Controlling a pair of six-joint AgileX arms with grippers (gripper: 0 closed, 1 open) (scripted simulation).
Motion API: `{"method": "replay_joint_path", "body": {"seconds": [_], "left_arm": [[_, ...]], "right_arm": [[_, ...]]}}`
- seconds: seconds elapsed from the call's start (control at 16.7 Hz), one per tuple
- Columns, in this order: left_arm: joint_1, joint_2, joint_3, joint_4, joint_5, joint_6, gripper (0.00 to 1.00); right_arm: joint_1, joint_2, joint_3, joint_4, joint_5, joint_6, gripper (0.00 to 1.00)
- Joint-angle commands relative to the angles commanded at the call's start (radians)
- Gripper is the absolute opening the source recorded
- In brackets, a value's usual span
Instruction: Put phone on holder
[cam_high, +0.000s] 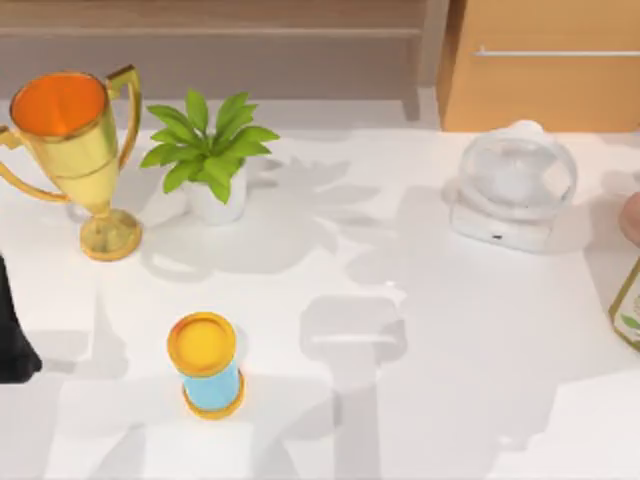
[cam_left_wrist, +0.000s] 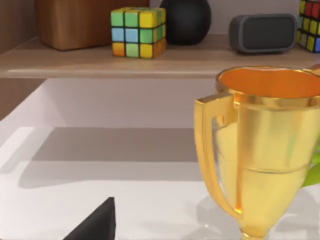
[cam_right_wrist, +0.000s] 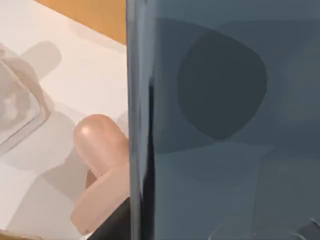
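The phone (cam_right_wrist: 225, 120), a dark grey glossy slab, stands upright close to the right wrist camera, lifted off the table. My right gripper is shut on it, and a dark finger (cam_right_wrist: 114, 221) shows at its lower edge. Beside and below the phone is the holder (cam_right_wrist: 100, 165), a rounded pink piece on the white table. In the top view the holder (cam_high: 631, 218) peeks in at the right edge. My left arm (cam_high: 12, 335) is parked at the table's left edge, and a dark part of my left gripper (cam_left_wrist: 97, 225) shows near the trophy.
A gold trophy (cam_high: 80, 150) and a small potted plant (cam_high: 208, 150) stand at the back left. An orange and blue hourglass (cam_high: 207, 365) is at front left. A clear-domed white device (cam_high: 512, 185) sits at back right, a green bottle (cam_high: 628, 305) at the right edge.
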Motion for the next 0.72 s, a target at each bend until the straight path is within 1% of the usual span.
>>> {"method": "replay_joint_path", "body": {"seconds": [0.18, 0.36, 0.54, 0.72], "left_arm": [[0.000, 0.000, 0.000, 0.000, 0.000, 0.000, 1.00], [0.000, 0.000, 0.000, 0.000, 0.000, 0.000, 1.00], [0.000, 0.000, 0.000, 0.000, 0.000, 0.000, 1.00], [0.000, 0.000, 0.000, 0.000, 0.000, 0.000, 1.00]], "right_arm": [[-0.233, 0.005, -0.037, -0.050, -0.142, -0.261, 0.00], [-0.423, 0.040, -0.092, -0.089, -0.294, -0.485, 0.00], [-0.561, 0.093, -0.155, -0.120, -0.436, -0.658, 0.00], [-0.637, 0.137, -0.205, -0.139, -0.537, -0.763, 0.00]]}}
